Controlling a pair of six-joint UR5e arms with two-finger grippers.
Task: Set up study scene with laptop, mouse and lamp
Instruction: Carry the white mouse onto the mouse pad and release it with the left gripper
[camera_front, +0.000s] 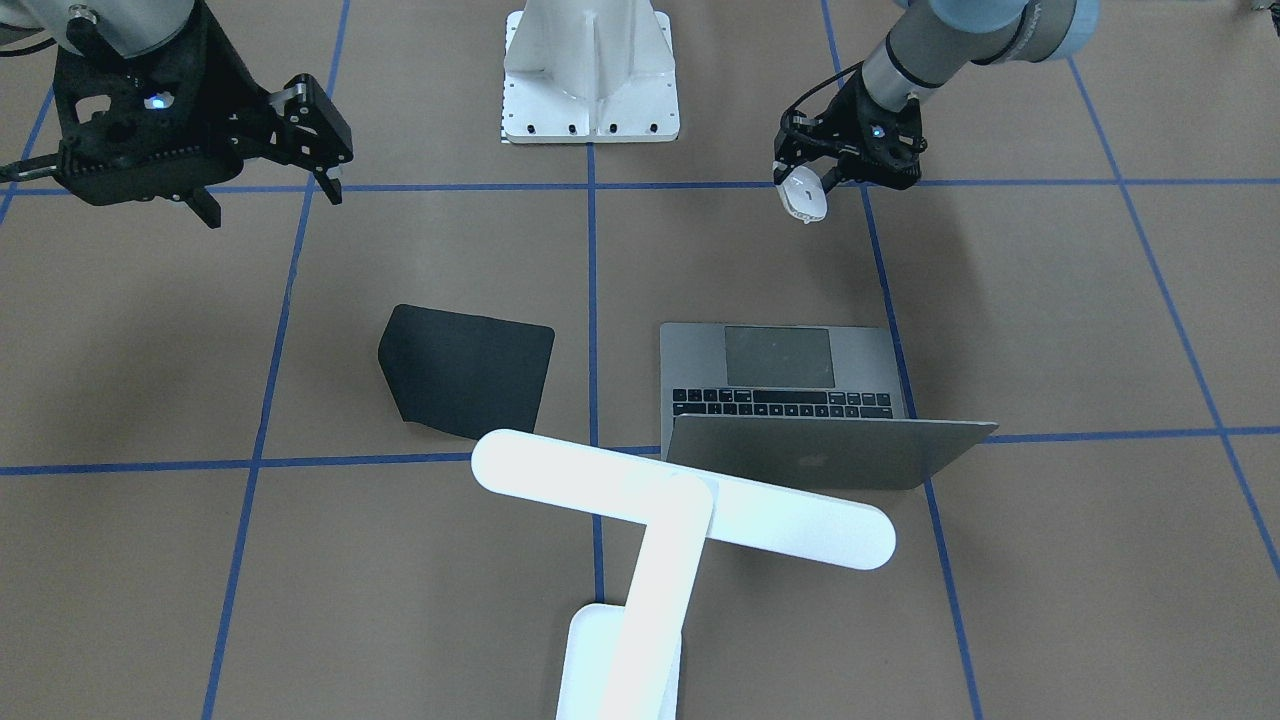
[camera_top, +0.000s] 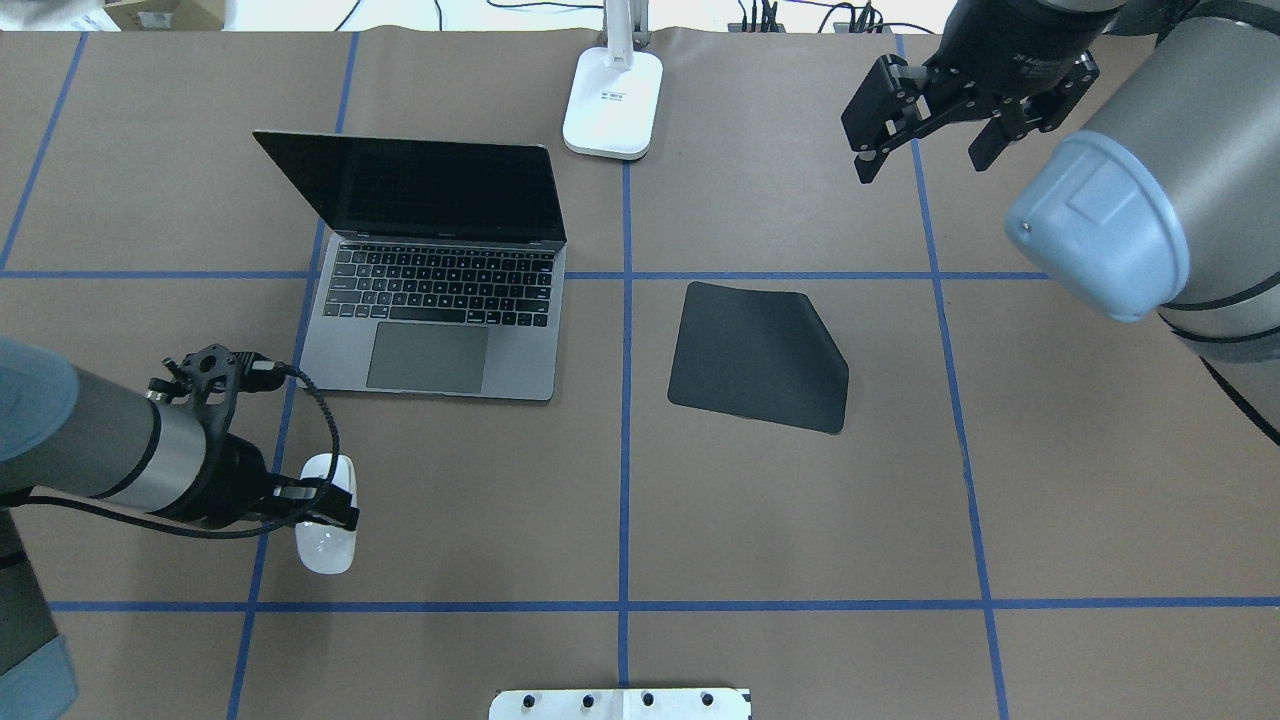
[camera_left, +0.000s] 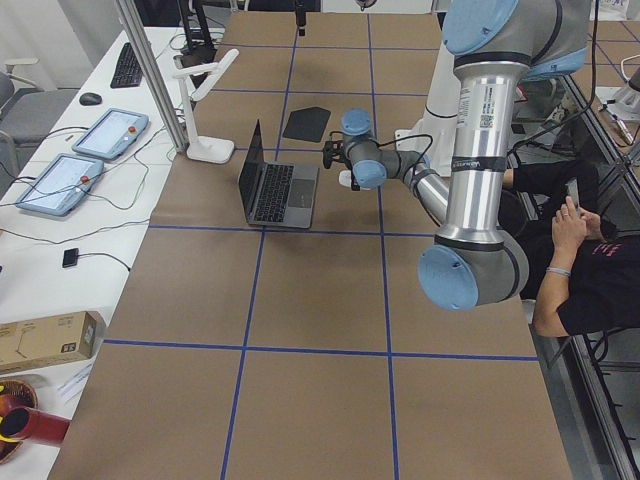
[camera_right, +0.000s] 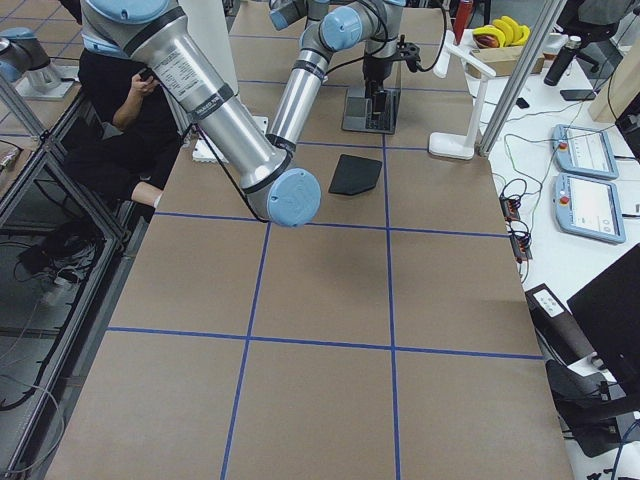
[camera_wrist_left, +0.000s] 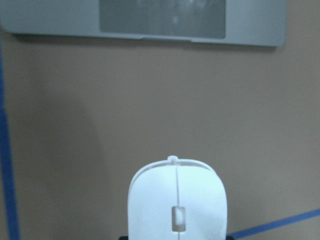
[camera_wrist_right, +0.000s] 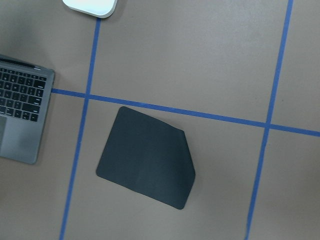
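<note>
Mouse (camera_wrist_left: 177, 200): glossy white oval with a thin seam down the middle and a small grey wheel slot. It is gripped across its body by the left gripper (camera_front: 808, 178), fingers narrowed onto its sides. It is held clear of the surface. It is held over the robot's near-left side, apart from the front-left corner of the laptop (camera_top: 440, 310), nose pointing at the laptop's front edge.

Laptop: slim grey metal, black keys, large smooth trackpad. The lid is open, the screen dark, and the hinge is on the far side from the robot.

Black mat (camera_top: 755, 355): thin, matte, one corner cut at a slant. It lies flat to the laptop's right, beyond a blue line, not touching it.

Lamp (camera_front: 680, 505): white, with a flat round-ended bar head on a slanted arm. Its rounded-rectangle base is at the far table edge, near the laptop's far-right corner.

Right gripper (camera_top: 925, 160): black, fingers spread wide, holding nothing, high over the far right, well apart from the mat.

Table (camera_top: 1100, 450): brown paper with a blue tape grid. Bare paper lies under the mouse and across the near half. A white bolted pedestal (camera_front: 590, 70) is at the robot's edge.
</note>
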